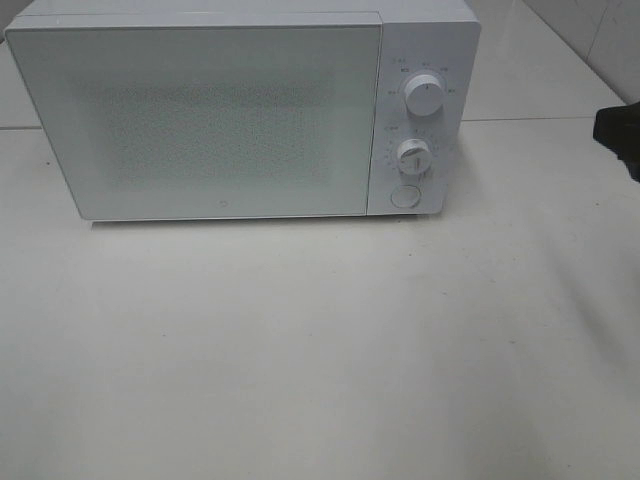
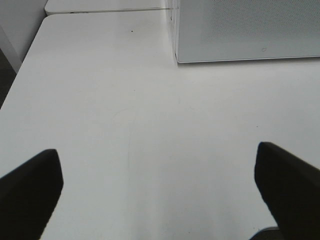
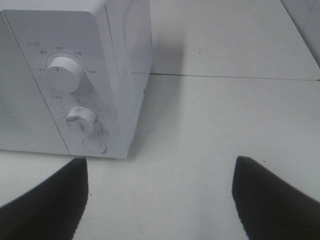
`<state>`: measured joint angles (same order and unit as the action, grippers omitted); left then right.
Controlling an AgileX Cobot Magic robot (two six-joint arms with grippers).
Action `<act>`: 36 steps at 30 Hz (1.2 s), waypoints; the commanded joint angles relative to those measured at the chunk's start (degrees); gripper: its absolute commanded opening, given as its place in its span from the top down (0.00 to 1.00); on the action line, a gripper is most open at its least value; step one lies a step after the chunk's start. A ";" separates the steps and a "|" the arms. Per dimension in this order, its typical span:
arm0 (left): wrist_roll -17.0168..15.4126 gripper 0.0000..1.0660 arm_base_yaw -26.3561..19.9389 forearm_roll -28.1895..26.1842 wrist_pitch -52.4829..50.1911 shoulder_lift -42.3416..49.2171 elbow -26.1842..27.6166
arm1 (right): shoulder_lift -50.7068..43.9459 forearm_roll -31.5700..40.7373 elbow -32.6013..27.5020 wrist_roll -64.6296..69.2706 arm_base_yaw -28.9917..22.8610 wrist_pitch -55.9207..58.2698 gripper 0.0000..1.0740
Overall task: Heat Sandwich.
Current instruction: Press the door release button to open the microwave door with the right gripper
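Zero sandwich in sight from the high cam. Only the white microwave (image 1: 200, 115) sits at the back of the table (image 1: 320, 360). Its door (image 1: 210, 190) is shut and frosted, so I can't tell if the sandwich is inside or off-frame, nor how it looks. A dark bit of the right arm (image 1: 620, 135) pokes in at the right edge, well apart from the appliance; I'd judge it's parked clear of the front.

Left wrist cam: left gripper (image 2: 156, 148) hangs over bare tabletop w/ fingers (image 2: 30, 192) spread wide and nothing between them. The door's lower corner lies ahead.

Right wrist cam: right gripper (image 3: 161, 160) is likewise splayed and empty. It faces the ctrl panel, w/ upper knob (image 3: 63, 73), lower knob (image 3: 81, 120) and round button (image 3: 94, 145), so it's prob. the arm for the controls. No food here either.
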<state>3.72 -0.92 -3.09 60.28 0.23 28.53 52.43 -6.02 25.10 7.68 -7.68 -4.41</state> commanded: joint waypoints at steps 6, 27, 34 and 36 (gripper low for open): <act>-0.23 0.05 0.06 -0.40 -0.74 1.60 -0.17 | 10.14 2.52 -6.59 -2.06 0.17 -22.29 0.29; -0.23 0.05 0.06 -0.40 -0.74 1.60 -0.17 | 26.01 24.06 -9.05 -14.27 -14.90 -41.25 0.29; -0.23 0.05 0.06 -0.40 -0.74 1.60 -0.17 | 33.35 36.96 -9.00 -19.02 -25.10 -51.17 0.29; -0.23 0.05 0.06 -0.40 -0.74 1.60 -0.17 | 34.03 38.39 -9.00 -19.31 -26.13 -52.31 0.29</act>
<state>3.72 -0.92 -3.09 60.28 0.23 28.53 86.46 31.00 16.04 -10.54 -33.12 -55.06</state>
